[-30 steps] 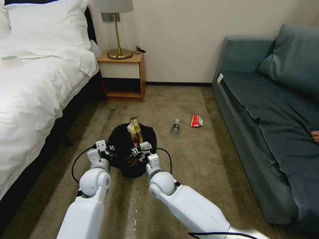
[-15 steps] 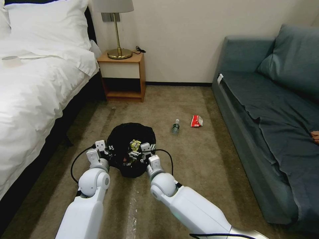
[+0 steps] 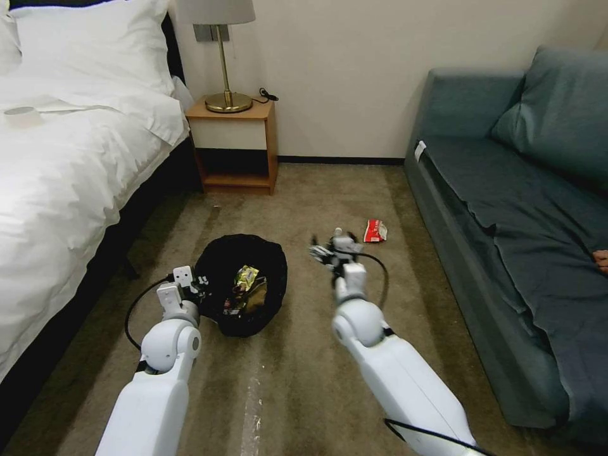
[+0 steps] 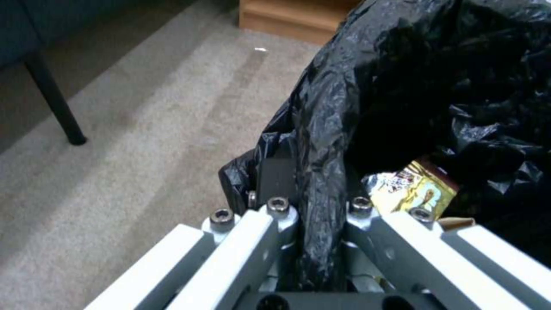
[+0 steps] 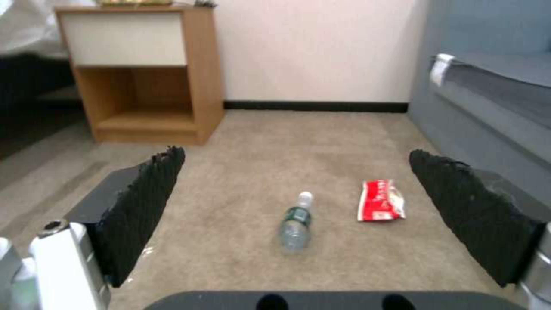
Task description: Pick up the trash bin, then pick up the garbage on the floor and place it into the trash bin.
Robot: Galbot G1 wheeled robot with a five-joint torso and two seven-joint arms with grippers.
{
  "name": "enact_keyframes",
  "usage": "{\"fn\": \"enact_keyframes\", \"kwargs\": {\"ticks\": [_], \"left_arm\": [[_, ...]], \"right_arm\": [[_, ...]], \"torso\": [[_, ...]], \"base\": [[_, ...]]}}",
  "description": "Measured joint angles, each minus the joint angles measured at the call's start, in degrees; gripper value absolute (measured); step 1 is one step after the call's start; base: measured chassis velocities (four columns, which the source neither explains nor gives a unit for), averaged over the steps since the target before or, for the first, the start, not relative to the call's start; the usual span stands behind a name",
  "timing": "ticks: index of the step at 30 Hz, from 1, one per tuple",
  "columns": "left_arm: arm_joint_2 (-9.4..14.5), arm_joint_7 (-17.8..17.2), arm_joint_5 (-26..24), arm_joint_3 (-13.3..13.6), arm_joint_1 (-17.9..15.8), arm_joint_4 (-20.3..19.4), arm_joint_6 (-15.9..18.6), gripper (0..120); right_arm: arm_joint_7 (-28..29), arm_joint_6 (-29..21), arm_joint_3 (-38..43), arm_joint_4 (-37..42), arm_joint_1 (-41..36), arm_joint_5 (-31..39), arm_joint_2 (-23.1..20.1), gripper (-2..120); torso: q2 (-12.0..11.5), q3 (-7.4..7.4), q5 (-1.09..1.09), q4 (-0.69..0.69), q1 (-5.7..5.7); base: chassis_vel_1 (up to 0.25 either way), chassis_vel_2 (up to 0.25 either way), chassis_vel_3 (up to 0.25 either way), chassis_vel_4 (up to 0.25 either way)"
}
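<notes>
The left gripper pinches the crinkly black-lined trash bin's rim. The right gripper, jaws wide, faces the small clear plastic bottle: probably light, smooth and prone to roll, best grasped mid-body.

— What's on the floor?
— Beige carpet, with a small bottle on its side and a red-and-white packet just beside it; nightstand by the wall
</notes>
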Motion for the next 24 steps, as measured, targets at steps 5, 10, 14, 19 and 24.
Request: {"fn": "enact_keyframes", "kwargs": {"ticks": [5,10,14,19,24], "left_arm": [[-0.2,0.1,0.3,0.1,-0.5,0.9,-0.4,2],[-0.8,0.2,0.9,0.8,-0.4,0.9,-0.8,2],[-1.0,0.2,1.1,0.7,-0.1,0.7,-0.9,2],[-1.1,0.2,1.2,0.0,0.4,-0.2,-1.0,2],[-1.7,0.2,1.4,-0.4,0.8,-0.8,-1.0,2]], "right_arm": [[-2.5,8.9,3.7,-2.9,-1.9,-1.6,0.1,100],[-4.0,13.0,7.3,-4.2,-3.6,-4.3,-0.2,100],[-4.5,13.6,9.0,-4.2,-4.1,-5.0,-0.2,100],[-5.3,14.0,11.1,-4.0,-4.6,-5.9,0.2,100],[-5.7,14.0,11.9,-4.0,-5.0,-6.1,0.3,100]], "torso": [[0.0,0.00,0.00,0.01,0.00],[0.0,0.00,0.00,0.01,0.00],[0.0,0.00,-0.01,0.02,0.00],[0.0,0.00,-0.01,0.02,0.00],[0.0,0.00,-0.01,0.02,0.00]], "base": [[0.000,0.000,0.000,0.000],[0.000,0.000,0.000,0.000],[0.000,0.000,0.000,0.000],[0.000,0.000,0.000,0.000],[0.000,0.000,0.000,0.000]]}}
